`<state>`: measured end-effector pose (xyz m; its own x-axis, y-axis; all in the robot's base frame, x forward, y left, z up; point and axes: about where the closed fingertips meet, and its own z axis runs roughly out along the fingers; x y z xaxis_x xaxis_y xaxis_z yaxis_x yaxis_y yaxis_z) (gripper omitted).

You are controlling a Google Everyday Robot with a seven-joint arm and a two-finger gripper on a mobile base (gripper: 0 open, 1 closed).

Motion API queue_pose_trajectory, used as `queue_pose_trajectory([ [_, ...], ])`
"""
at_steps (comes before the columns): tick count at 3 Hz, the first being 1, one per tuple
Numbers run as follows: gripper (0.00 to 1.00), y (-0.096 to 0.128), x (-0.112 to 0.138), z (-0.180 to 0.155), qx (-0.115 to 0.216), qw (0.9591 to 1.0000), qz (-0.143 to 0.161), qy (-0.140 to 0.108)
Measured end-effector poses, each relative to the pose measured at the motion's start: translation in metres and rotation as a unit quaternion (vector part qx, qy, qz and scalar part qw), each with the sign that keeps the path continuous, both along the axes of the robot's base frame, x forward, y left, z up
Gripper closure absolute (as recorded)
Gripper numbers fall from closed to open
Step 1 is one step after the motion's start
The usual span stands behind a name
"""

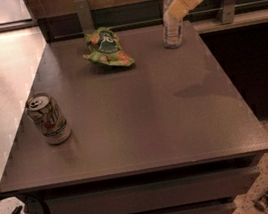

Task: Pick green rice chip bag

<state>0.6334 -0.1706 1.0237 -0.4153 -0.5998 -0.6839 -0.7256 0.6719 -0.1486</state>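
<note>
Green rice chip bag (107,47) lies untouched on the tabletop (141,118), while the claw (173,13) hangs perhaps just above a nearby water bottle (173,33), its opening indiscernible.

The hand (175,11), at the top right above the counter's (141,123) far edge, covers part of the water bottle (173,36); its arm is cut off by the top edge. Lettering on the green rice chip bag (107,47) is too small to read.
</note>
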Motion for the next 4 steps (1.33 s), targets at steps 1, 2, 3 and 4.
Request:
queue_pose_trajectory([
  [1,0.0,0.042,0.042,-0.008,0.046,0.9982,-0.019,0.034],
  [2,0.0,0.042,0.042,-0.008,0.046,0.9982,-0.019,0.034],
  [3,0.0,0.063,0.053,-0.013,0.042,0.9983,-0.032,0.027],
  [4,0.0,0.098,0.066,-0.023,0.062,0.9974,-0.032,0.019],
])
